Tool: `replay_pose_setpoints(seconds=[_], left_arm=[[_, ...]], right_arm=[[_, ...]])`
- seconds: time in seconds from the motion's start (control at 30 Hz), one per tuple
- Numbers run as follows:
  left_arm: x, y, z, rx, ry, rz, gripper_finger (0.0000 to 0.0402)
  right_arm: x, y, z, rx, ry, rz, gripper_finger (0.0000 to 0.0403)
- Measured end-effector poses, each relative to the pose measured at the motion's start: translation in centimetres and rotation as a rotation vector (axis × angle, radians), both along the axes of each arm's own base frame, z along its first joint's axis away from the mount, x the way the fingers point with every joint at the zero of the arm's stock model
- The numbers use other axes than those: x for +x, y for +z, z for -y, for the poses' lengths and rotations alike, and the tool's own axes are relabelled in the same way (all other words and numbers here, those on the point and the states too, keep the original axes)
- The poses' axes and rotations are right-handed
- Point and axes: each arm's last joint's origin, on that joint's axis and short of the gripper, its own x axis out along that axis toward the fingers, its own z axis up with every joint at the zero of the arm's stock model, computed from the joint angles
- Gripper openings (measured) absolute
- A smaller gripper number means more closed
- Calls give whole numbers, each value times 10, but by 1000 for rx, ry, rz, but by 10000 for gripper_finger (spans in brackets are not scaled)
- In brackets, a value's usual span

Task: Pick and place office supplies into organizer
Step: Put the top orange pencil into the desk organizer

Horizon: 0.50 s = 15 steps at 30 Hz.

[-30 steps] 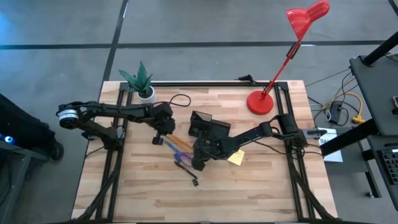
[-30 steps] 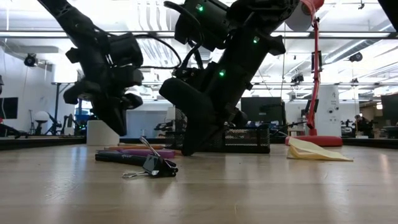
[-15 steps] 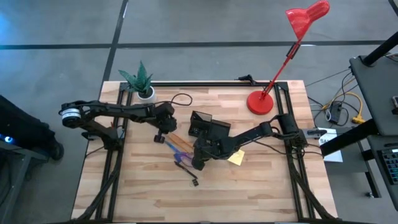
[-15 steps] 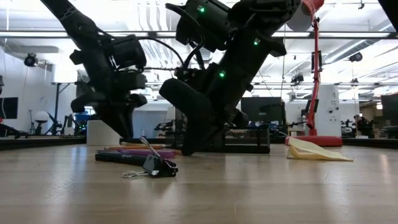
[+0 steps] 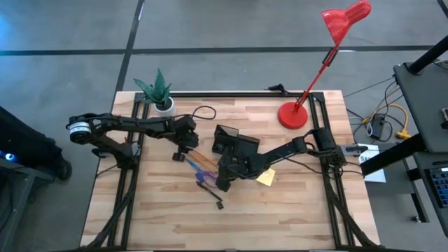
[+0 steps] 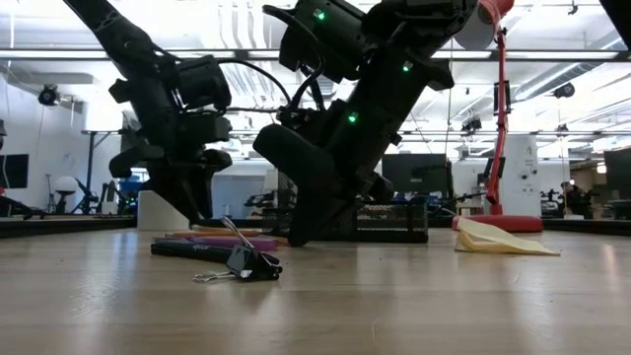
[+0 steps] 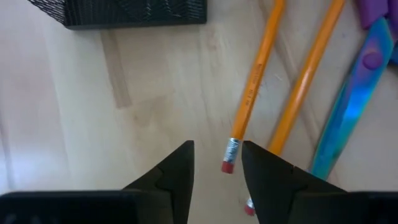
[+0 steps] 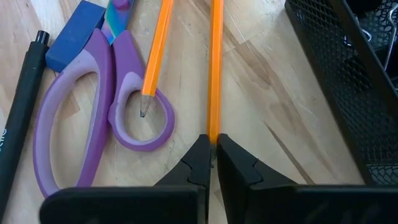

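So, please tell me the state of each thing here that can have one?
Left gripper: open, at a pencil's eraser end.
Right gripper: shut, at a pencil's tip.
Scissors: closed, flat on the table.
Organizer: upright.
Binder clip: lying loose, handles out.
Sticky notes: sheets curling up.

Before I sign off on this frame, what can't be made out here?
- High view: pencils and scissors partly hidden under the left gripper and right gripper.
- Right wrist view: the shut right gripper covers the near end of one orange pencil; grip unclear.
- Low view: organizer contents hidden behind mesh and arm.
- Left wrist view: scissor handles cut off by the edge.
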Motion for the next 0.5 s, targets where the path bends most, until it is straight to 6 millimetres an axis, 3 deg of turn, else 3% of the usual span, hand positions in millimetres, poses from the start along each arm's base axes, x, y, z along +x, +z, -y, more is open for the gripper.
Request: replay_pose_setpoints(seconds=[0.5], left_arm=[[4, -12, -1, -38, -14, -28, 121]], right_arm=[[0, 0, 0, -3, -2, 1, 9]])
